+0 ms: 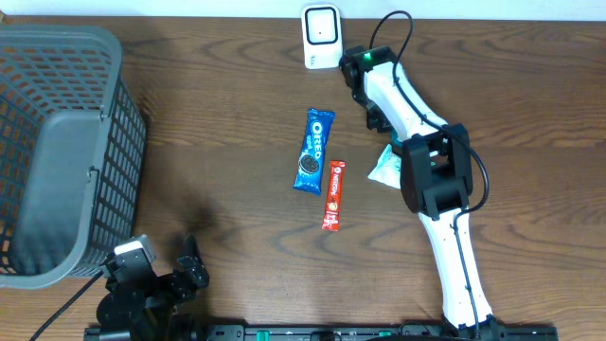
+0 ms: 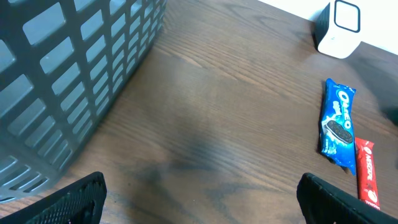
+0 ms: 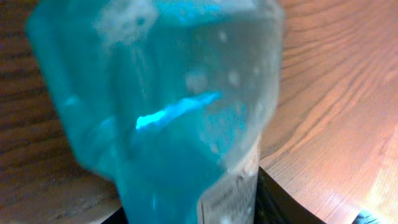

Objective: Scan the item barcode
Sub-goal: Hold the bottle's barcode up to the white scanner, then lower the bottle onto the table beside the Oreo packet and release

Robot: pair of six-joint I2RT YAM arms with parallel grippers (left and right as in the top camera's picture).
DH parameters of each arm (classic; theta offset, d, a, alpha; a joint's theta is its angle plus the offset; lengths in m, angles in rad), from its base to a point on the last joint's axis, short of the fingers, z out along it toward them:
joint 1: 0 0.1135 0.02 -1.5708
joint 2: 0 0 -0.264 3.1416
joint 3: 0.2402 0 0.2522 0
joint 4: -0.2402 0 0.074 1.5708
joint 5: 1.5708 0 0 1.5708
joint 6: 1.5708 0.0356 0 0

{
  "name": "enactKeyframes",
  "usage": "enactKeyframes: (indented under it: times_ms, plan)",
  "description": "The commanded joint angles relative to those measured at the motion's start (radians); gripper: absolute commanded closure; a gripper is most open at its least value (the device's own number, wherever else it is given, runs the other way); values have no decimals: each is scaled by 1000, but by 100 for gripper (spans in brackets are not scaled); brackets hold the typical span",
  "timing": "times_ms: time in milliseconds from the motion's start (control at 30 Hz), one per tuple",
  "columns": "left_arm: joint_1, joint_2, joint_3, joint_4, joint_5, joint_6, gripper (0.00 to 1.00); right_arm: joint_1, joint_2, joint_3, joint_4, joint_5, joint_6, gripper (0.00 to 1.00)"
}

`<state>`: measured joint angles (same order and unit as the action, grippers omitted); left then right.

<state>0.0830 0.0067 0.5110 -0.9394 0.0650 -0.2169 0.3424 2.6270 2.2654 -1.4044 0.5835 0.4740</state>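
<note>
- Right end effector [image 3: 193,210]: dark fingers [image 3: 286,204] stand either side of the teal packet [image 3: 161,112]. Whether they are clenched on it or only around it cannot be told.
- Teal packet: translucent, glossy film, creased, with a white printed label at its lower edge. It fills the right wrist view and is blurred. Bench grain shows close behind it.
- Left end effector [image 2: 202,193]: released, its black fingers [image 2: 74,199] wide apart with nothing between them.
- Scanner [image 1: 320,36]: a white rounded box with a dark-framed window, upright. It sits far ahead and right of the left end effector, well apart from the packet.
- Oreo wrapper [image 1: 313,150]: blue, shiny, long and flat. It lies ahead and right of the left end effector.
- Red sachet [image 1: 334,194]: a narrow stick just beside the Oreo wrapper.
- Basket [image 1: 57,142]: a grey plastic lattice with rectangular openings, ahead and left of the left end effector.
- Bench [image 1: 218,114]: dark brown wood grain, smooth, with a pale wall along its far edge.
</note>
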Motion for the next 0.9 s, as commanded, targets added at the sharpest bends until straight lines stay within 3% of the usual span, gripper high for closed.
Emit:
enactKeyframes:
  times_ms: [0, 233, 600, 700, 867]
  plan:
    - [0, 3, -3, -3, 2, -6, 2, -8, 166, -50, 41, -589, -171, 64]
    - [0, 3, -3, -3, 2, -6, 2, -7, 124, -25, 32, -909, -360, 65]
    - [0, 3, -3, -3, 2, -6, 2, 7, 47, -23, -32, -1207, -512, 65]
    - [0, 3, -3, -3, 2, -6, 2, 15, 49, -27, -26, -1219, -543, 63]
    - [0, 3, -3, -2, 2, -6, 2, 26, 49, -27, -5, -1046, -488, 55]
